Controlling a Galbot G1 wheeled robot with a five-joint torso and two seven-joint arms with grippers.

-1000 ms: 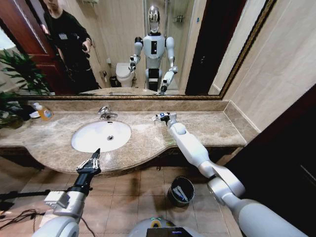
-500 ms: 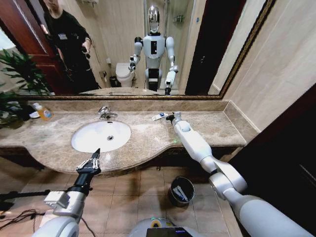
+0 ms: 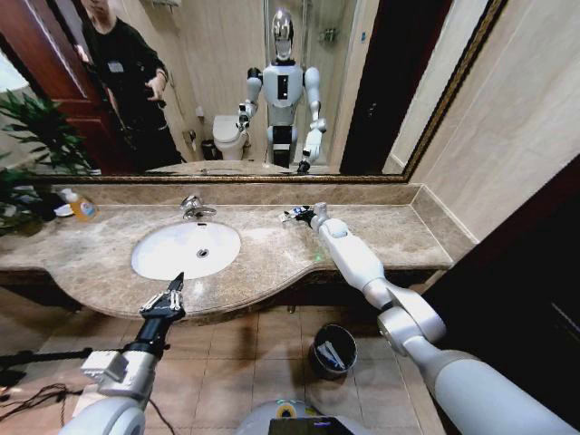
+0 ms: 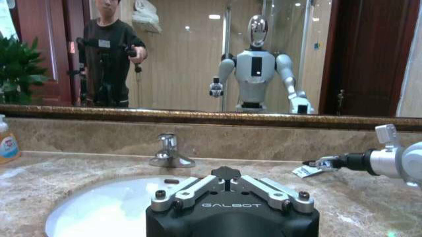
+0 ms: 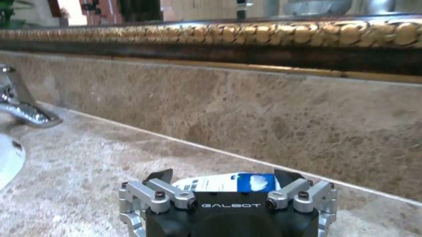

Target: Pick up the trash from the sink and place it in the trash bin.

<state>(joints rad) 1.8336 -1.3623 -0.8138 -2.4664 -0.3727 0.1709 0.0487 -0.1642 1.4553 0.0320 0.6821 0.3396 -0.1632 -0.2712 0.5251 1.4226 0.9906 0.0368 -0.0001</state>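
A: Marble-brown surface [image 3: 272, 258], and the right tool [image 3: 304, 215] is out at the two o'clock side of the sink [image 3: 186, 249], hard against the back wall. A second ago it sat on that blue-and-white packet [image 3: 292, 216]; half a second ago it had pulled off toward three o'clock, leaving the packet lying alone. Now it has swung back onto it.

B: So a fumble and a second go?

A: That's my reading: the first pinch didn't hold, and this is the re-approach. Nothing has gone toward the bin on this go.

B: What are the fingers doing?

A: In the right wrist view both fingertips [image 5: 158, 176] stand apart, one at each end of the packet, which lies flat between them on the stone. Jaws wide, straddling, not yet clamped. From the left wrist view the tips appear to touch its near edge.

B: And the other arm?

A: Left tool [image 3: 164, 298] hangs at the surface's front edge, six o'clock of the sink, fingers shut, holding nothing. Trash bin [image 3: 332, 350] waits on the floor below.
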